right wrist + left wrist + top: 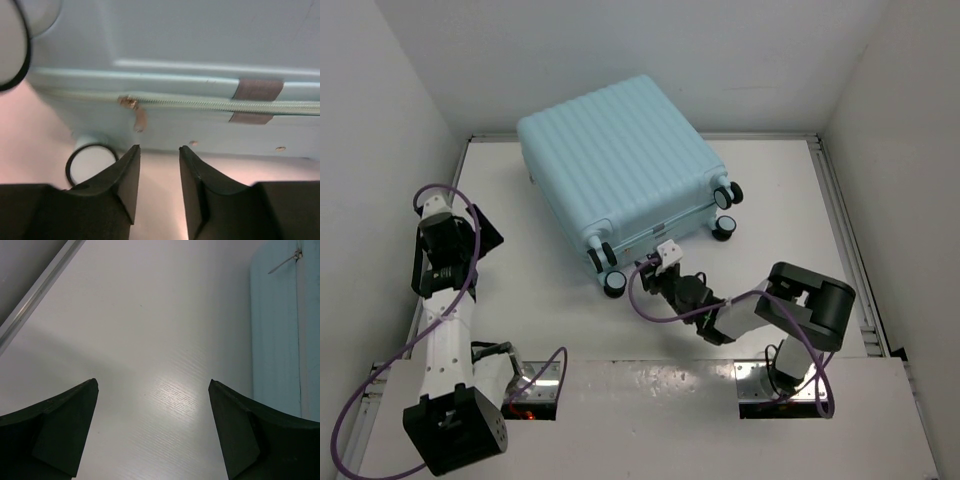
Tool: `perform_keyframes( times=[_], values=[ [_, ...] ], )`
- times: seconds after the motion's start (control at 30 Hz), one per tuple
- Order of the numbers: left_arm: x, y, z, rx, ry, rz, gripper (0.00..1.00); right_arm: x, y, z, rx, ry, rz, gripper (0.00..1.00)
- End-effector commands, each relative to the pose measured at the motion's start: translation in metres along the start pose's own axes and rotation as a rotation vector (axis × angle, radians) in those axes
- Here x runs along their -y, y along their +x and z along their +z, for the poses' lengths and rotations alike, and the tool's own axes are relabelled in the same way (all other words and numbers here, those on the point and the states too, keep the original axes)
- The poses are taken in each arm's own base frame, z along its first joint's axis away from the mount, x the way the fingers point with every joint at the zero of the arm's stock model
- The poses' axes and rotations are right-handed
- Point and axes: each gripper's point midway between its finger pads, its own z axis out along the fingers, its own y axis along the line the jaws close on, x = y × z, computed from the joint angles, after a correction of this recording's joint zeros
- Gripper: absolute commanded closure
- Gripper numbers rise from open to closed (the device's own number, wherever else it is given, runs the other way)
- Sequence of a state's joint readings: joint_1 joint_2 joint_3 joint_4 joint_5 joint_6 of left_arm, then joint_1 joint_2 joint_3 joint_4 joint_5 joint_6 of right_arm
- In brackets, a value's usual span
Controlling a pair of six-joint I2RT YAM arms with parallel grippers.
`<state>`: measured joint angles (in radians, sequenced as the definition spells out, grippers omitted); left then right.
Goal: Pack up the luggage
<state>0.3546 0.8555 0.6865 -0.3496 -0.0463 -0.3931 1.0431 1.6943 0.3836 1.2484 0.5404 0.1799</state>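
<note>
The luggage (620,160) is a pale aqua ribbed hard-shell suitcase lying closed on the white table, wheels toward me. My right gripper (648,268) sits low at its wheel end. In the right wrist view the right gripper (159,149) is open with nothing between its fingers. It stands just below the luggage's (175,40) zipper line, and the zipper pull (137,116) hangs slightly up and left of the fingertips. My left gripper (483,232) is open over bare table, left of the luggage. The left wrist view shows the left gripper (153,385) wide open, with the luggage's side (275,325) at the right.
Black wheels (615,284) (723,228) stick out at the suitcase's near end. Two of them (89,162) (10,45) are left of my right fingers. A raised table rim (840,220) runs along the right side, with white walls all around.
</note>
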Motion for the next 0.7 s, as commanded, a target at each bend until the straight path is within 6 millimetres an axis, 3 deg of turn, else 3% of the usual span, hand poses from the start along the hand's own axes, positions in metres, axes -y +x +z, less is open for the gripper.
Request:
perform_keyframes(
  times=[0.0,0.27,0.3,0.33,0.47,0.57,0.67],
  values=[
    [0.009,-0.011,-0.001,0.032,0.061,0.040,0.02,-0.018,-0.031,-0.012,0.113,-0.146,0.059,0.61],
    [0.053,-0.012,-0.008,-0.007,0.327,0.154,0.01,-0.010,-0.015,-0.031,0.047,-0.350,0.133,0.60],
    [0.055,-0.010,-0.007,-0.009,0.344,0.154,0.01,-0.003,-0.016,-0.030,0.050,-0.335,0.144,0.60],
    [0.056,-0.010,-0.006,-0.003,0.346,0.139,0.01,-0.012,-0.017,-0.034,0.051,-0.401,0.146,0.60],
    [0.067,-0.009,-0.008,-0.012,0.404,0.122,0.01,-0.010,-0.013,-0.031,0.065,-0.429,0.171,0.57],
    [0.069,-0.011,-0.009,-0.009,0.422,0.112,0.01,-0.018,-0.028,-0.029,0.119,-0.500,0.195,0.57],
    [0.072,-0.014,-0.012,0.006,0.438,0.107,0.01,-0.023,-0.027,-0.025,0.128,-0.550,0.205,0.53]
  ],
)
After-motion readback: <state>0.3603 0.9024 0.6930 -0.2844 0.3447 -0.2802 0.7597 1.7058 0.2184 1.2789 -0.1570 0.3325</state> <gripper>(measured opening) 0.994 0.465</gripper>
